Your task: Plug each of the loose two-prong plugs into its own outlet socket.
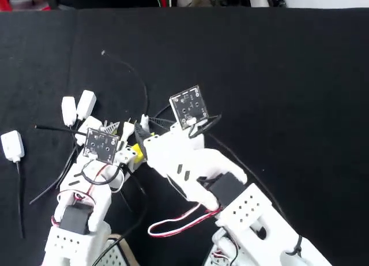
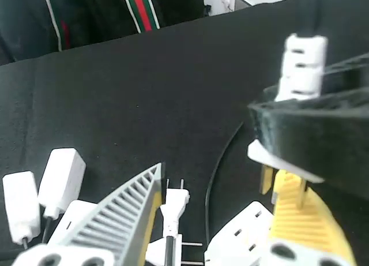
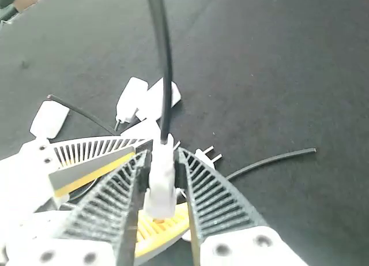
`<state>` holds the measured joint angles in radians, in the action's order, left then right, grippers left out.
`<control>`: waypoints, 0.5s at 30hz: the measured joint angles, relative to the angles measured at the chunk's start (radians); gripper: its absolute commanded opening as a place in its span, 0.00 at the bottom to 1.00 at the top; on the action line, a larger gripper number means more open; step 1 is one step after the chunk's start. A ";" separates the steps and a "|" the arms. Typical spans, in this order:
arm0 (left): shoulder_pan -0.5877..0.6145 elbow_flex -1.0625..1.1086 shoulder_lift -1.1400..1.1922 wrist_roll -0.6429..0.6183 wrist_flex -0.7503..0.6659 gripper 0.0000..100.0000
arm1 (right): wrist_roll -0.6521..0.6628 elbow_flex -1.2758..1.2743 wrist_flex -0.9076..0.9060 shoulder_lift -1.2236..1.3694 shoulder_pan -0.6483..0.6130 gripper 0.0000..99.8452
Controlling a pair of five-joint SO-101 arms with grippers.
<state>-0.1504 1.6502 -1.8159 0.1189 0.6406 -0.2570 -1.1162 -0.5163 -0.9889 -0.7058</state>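
My right gripper (image 3: 162,156) is shut on a white two-prong plug (image 3: 161,188) whose black cord (image 3: 160,64) runs up out of it. In the left wrist view that plug (image 2: 301,61) hangs prongs down in front of my left gripper's yellow finger. My left gripper (image 2: 219,185) is open, its grey finger (image 2: 124,214) and yellow finger (image 2: 308,223) standing either side of a white outlet socket and of a loose white plug (image 2: 174,203) lying flat. From above, both grippers meet at the cluster, the left gripper (image 1: 124,140) right beside the held plug (image 1: 144,125).
More white outlet sockets (image 1: 86,103) (image 1: 68,110) lie at the left of the black cloth, with one apart (image 1: 12,145) near the left edge. Loose black cords (image 1: 55,128) cross the cluster. A red and white cable (image 1: 173,223) loops by the right arm's base.
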 measured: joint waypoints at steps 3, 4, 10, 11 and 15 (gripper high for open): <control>0.017 0.002 0.000 -0.038 -0.012 0.30 | 0.000 0.020 -0.058 -0.020 0.000 0.01; 0.032 0.002 0.000 -0.058 -0.015 0.30 | 0.000 0.029 -0.081 -0.026 0.000 0.01; 0.078 0.002 0.002 -0.092 -0.021 0.30 | -0.002 0.052 -0.135 -0.026 0.000 0.01; 0.078 0.002 0.002 -0.092 -0.021 0.30 | -0.002 0.052 -0.137 -0.026 0.000 0.01; 0.078 0.002 0.002 -0.087 0.009 0.30 | -0.002 0.055 -0.146 -0.026 0.000 0.01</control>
<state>-0.0721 1.6517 -1.8144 0.0315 0.6498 -0.2585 -1.0610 -0.6621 -1.0150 -0.7058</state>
